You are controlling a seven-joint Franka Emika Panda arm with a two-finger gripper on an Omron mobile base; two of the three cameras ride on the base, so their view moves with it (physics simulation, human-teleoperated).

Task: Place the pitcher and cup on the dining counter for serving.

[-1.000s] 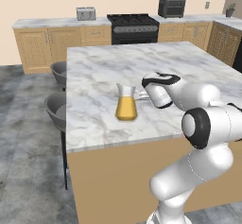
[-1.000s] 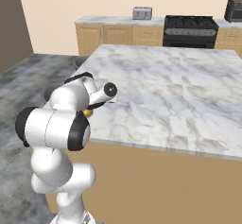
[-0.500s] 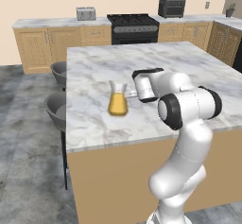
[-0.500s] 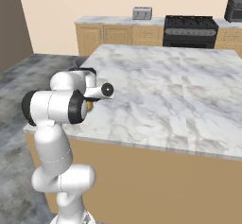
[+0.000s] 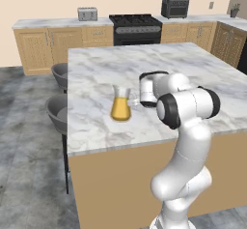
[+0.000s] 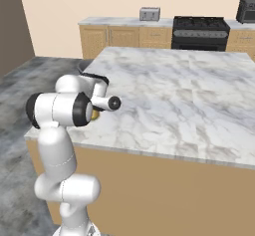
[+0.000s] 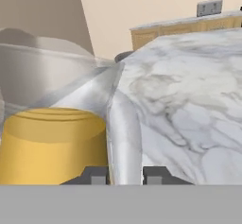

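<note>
Nearest in my hand view, the gripper [image 7: 125, 175] has its two fingertips pinched narrowly on the clear handle of the pitcher [image 5: 120, 104], low in the frame. I judge I hold the handle so the juice stays level while it stands on the dining counter [image 5: 193, 64]. In the left base view the one pitcher sits left of centre, near the counter's front left edge. Two grey stools [image 5: 60, 113] stand at the left side. Far back, one stove [image 5: 135, 27] and one toaster [image 5: 87, 14].
</note>
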